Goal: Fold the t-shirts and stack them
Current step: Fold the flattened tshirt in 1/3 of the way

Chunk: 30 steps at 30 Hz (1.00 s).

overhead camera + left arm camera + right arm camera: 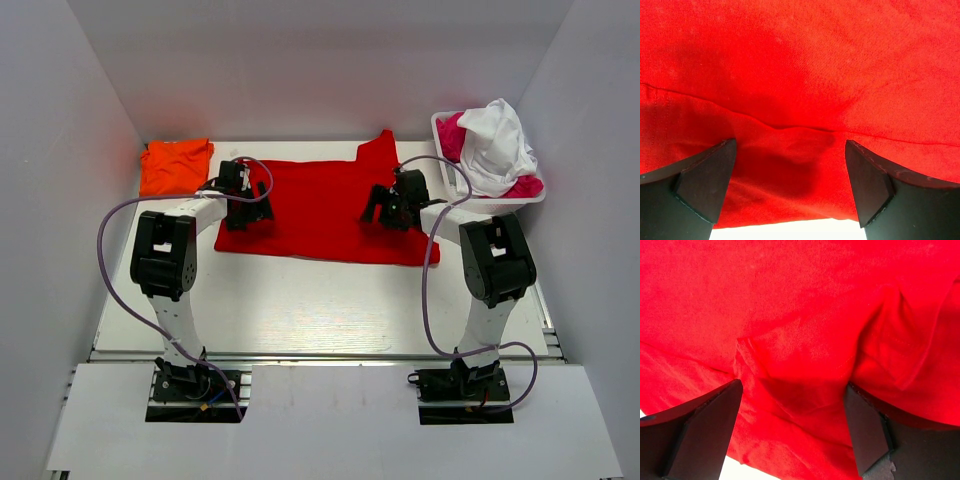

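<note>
Top external view: the folded orange t-shirt (176,166) lies far left; the red t-shirt (320,208) is spread mid-table. The left gripper (790,162) and right gripper (792,410) sit over it, jaws wide, gripping nothing. 1 laundry basket (500,200) stands far right.

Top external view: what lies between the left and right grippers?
Only flat cloth of the red t-shirt lies between the left gripper and right gripper, shown in the top view.

Both arms extended forward; left gripper (790,172) jaws wide apart, right gripper (794,415) likewise.
</note>
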Each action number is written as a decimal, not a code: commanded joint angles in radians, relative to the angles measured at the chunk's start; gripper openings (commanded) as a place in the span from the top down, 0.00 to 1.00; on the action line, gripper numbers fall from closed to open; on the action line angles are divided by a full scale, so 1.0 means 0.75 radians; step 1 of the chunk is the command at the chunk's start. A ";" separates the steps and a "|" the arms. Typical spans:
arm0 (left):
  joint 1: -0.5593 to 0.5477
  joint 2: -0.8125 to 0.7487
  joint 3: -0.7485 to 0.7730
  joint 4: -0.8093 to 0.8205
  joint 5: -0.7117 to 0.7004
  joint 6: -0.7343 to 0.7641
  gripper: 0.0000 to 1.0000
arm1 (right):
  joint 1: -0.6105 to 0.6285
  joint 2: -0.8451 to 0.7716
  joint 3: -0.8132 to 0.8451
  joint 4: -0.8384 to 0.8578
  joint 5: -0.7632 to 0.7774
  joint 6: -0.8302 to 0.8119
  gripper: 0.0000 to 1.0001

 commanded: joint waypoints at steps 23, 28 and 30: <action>0.002 0.082 0.027 -0.086 -0.036 0.011 0.00 | 0.008 0.087 0.262 -0.097 0.147 -0.003 1.00; 0.002 0.083 0.039 -0.099 -0.036 0.023 0.00 | 0.006 0.142 0.354 -0.150 0.184 -0.039 1.00; 0.002 0.095 0.039 -0.099 -0.036 0.023 0.00 | 0.004 0.168 0.404 -0.147 0.167 -0.054 1.00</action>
